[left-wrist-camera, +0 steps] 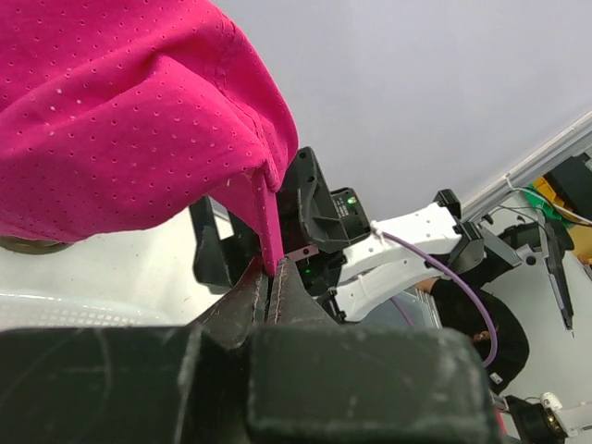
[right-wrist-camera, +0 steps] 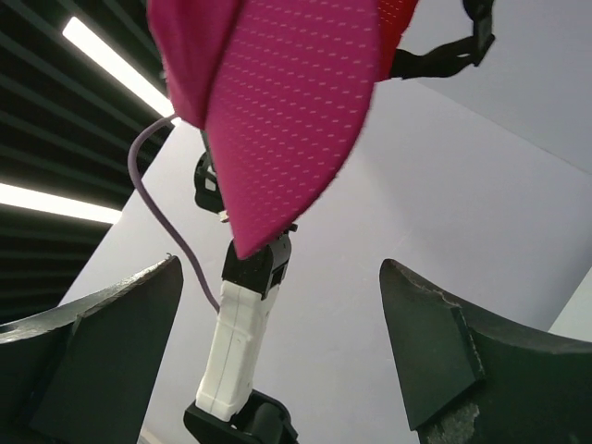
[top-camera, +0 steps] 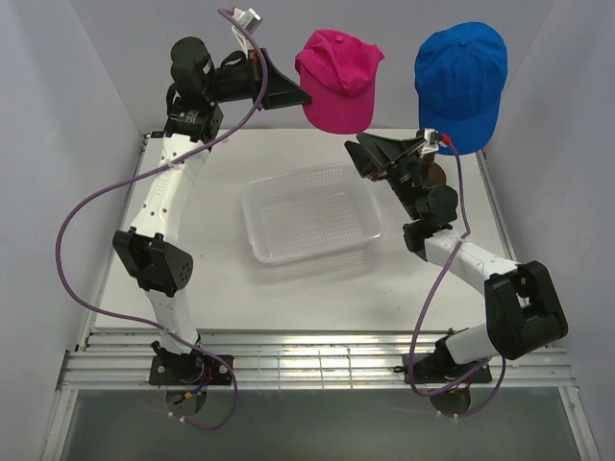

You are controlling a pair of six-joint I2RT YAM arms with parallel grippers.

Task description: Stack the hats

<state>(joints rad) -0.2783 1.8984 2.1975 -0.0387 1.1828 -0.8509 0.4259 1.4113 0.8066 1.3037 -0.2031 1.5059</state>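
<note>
- Top external view: my left gripper (top-camera: 296, 93) is raised at the far side of the table (top-camera: 211, 279) and carries the magenta hat (top-camera: 338, 77) in the air, above the far edge of the clear tray (top-camera: 259, 197).
- Left wrist view: my left fingers (left-wrist-camera: 242, 301) are pressed together on a fold of the magenta hat's lower edge, and the crown hangs up and to the left of them.
- My right gripper (top-camera: 357, 154) sits lower, between the two hats, its jaws spread wide and holding nothing. In its own wrist view the magenta hat hangs above the gap.
- The blue hat (top-camera: 463, 82) sits high at the far right, just beyond my right wrist. Whatever props it up is hidden beneath it.
- As I judge it, I am mid-carry: one hat lifted, none stacked yet.
- Next I should swing the left arm rightward until the magenta crown sits over the blue one, match the brims, lower, then release.
- My right arm stands in that path, so it should either draw back or take the loose side of the hat to steady it.
</note>
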